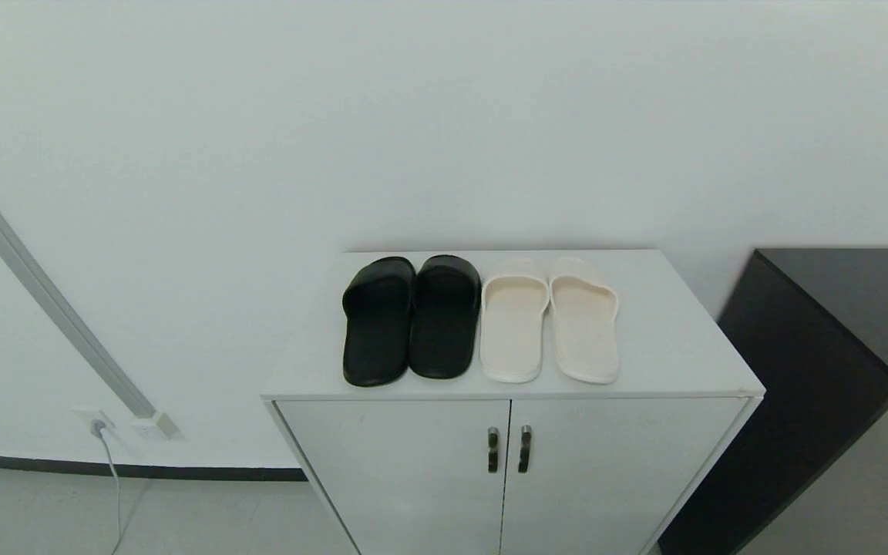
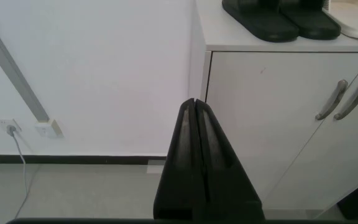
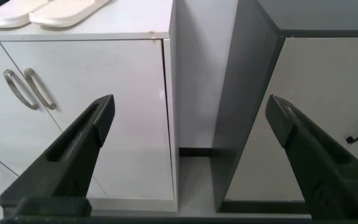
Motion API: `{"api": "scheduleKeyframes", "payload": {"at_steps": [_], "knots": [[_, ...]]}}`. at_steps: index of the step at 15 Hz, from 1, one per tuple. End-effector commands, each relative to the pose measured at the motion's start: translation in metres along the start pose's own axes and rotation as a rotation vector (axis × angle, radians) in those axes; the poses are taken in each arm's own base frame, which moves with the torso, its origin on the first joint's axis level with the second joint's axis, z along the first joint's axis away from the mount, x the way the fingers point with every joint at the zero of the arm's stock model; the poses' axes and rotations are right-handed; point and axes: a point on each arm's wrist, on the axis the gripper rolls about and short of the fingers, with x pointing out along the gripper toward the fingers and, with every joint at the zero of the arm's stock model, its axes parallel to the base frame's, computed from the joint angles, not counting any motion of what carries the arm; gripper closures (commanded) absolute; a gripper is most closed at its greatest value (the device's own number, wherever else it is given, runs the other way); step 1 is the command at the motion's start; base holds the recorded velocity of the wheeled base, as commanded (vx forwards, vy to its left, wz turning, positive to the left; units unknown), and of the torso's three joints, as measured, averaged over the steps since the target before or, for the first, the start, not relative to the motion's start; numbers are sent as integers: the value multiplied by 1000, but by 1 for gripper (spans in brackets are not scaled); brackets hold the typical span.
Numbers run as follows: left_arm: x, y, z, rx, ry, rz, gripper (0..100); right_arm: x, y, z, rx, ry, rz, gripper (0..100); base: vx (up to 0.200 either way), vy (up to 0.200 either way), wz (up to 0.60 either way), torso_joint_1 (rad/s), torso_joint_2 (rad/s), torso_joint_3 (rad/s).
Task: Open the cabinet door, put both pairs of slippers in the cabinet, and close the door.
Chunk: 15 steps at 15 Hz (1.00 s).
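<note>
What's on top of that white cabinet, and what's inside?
Black slippers and cream slippers sit side by side on the cabinet. Its doors are shut, so the inside is hidden.

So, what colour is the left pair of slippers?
Black slide slippers, best seen in the head view.

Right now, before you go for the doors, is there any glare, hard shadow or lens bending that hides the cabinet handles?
Head view: soft even light, no glare, handles plain against the white doors; the wall conduit bows slightly, so edges bend. Left wrist view: the shut left hand covers the lower middle, handles clear. Right wrist view: the gap beside the cabinet is shaded.
</note>
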Motion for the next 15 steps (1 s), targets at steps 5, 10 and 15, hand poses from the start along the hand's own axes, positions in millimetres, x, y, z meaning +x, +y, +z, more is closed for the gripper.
{"api": "scheduleKeyframes", "payload": {"at_steps": [5, 10, 15], "knots": [[0, 0, 0, -1, 1, -1, 100, 0, 0, 0, -1, 0, 0, 0, 0, 0, 0, 0, 0, 0], [0, 0, 0, -2, 1, 2, 100, 0, 0, 0, -1, 1, 8, 0, 0, 0, 0, 0, 0, 0], [0, 0, 0, -7, 1, 2, 100, 0, 0, 0, -16, -1, 20, 0, 0, 0, 0, 0, 0, 0]]}}
